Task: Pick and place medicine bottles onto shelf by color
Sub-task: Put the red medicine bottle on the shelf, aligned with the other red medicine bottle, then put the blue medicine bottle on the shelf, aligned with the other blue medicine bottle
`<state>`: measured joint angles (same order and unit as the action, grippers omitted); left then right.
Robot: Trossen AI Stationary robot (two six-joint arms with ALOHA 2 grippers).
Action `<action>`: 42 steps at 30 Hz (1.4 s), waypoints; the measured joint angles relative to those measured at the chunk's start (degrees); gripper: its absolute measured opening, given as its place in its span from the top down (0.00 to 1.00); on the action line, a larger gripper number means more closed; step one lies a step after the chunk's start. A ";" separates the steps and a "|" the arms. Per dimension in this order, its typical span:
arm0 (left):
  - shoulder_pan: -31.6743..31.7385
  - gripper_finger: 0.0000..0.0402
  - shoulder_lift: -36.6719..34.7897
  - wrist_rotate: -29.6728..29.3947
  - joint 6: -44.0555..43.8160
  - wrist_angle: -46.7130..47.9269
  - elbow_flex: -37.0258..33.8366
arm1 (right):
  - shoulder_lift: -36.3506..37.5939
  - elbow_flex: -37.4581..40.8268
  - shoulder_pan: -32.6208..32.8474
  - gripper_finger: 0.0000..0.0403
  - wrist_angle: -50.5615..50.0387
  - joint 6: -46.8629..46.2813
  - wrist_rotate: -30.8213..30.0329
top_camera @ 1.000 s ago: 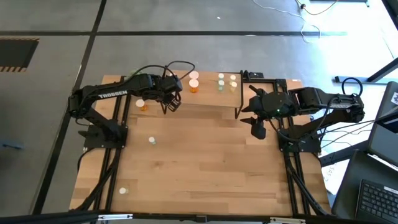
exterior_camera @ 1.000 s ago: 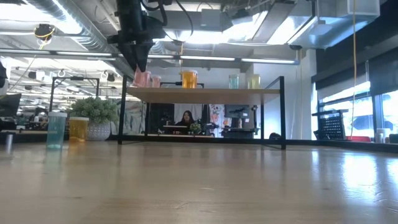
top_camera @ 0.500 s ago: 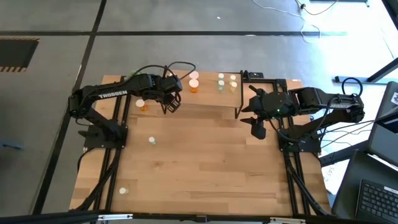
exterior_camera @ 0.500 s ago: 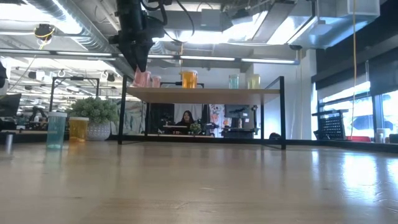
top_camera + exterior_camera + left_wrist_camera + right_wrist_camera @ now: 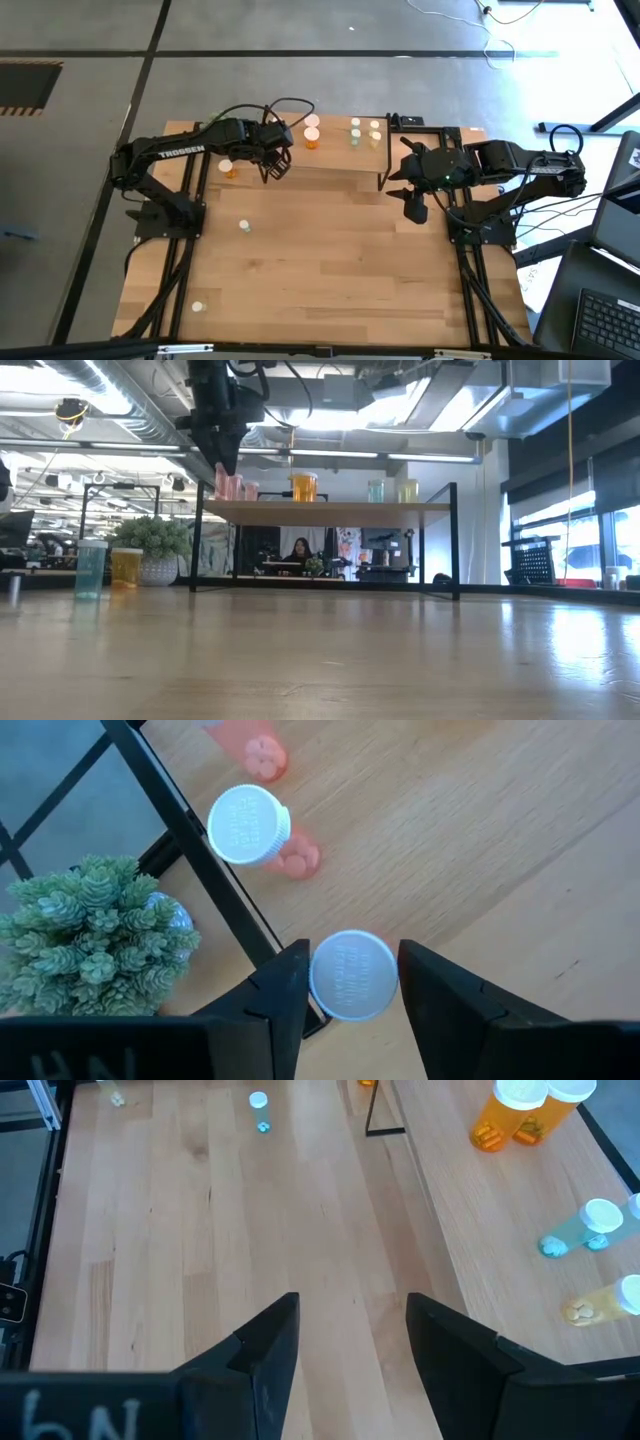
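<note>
The shelf (image 5: pixel 330 512) is seen at the far middle of the table (image 5: pixel 330 270): a light-wood board on a thin black frame with legs. Bottles are grouped on it by colour. Pink bottles (image 5: pixel 236 487) are placed at the left end, an orange bottle (image 5: pixel 304 487) next to them, then a pale green bottle (image 5: pixel 376 491) and a yellowish bottle (image 5: pixel 407 490) toward the right end. All are small, translucent and cylindrical, with pale caps.

The left gripper (image 5: pixel 271 170) is held over the shelf's left end, straddling the round white cap of one upright pink bottle (image 5: pixel 353 975). Whether that bottle is clamped or let go cannot be told. A second white-capped pink bottle (image 5: pixel 248 823) is seen just beside it on the board. A spiky green potted plant (image 5: pixel 95 935) is seen beyond the shelf's frame.

The right gripper (image 5: pixel 413 208) is held above the table near the shelf's right end, its jaws spread with nothing between them.

Off the shelf, an orange bottle on the table (image 5: pixel 230 168) is seen at the left under the left arm. A teal loose bottle (image 5: pixel 243 226) is left nearer on the left side. Another small bottle (image 5: pixel 198 307) is left by the near left corner.
</note>
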<state>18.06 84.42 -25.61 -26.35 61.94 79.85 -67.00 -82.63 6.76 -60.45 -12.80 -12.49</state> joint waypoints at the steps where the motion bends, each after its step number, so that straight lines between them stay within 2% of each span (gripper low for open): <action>1: 0.00 0.63 0.00 -0.07 0.00 0.03 0.00 | 0.01 0.02 -0.01 0.53 0.00 0.00 0.00; 22: -0.09 0.63 -1.17 -2.45 1.60 -2.85 0.36 | 0.00 0.00 0.00 0.53 0.07 -0.13 0.00; 35: -0.18 0.63 -1.29 -2.47 5.72 -2.68 6.22 | 0.00 0.00 -0.01 0.53 0.24 -0.16 0.00; 42: -4.84 0.63 -1.29 -1.89 3.45 3.18 10.92 | 0.01 0.00 0.00 0.53 0.24 0.07 0.00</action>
<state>13.22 83.13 -27.49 -22.89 65.11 90.77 -66.99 -82.63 6.76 -60.20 -12.73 -12.49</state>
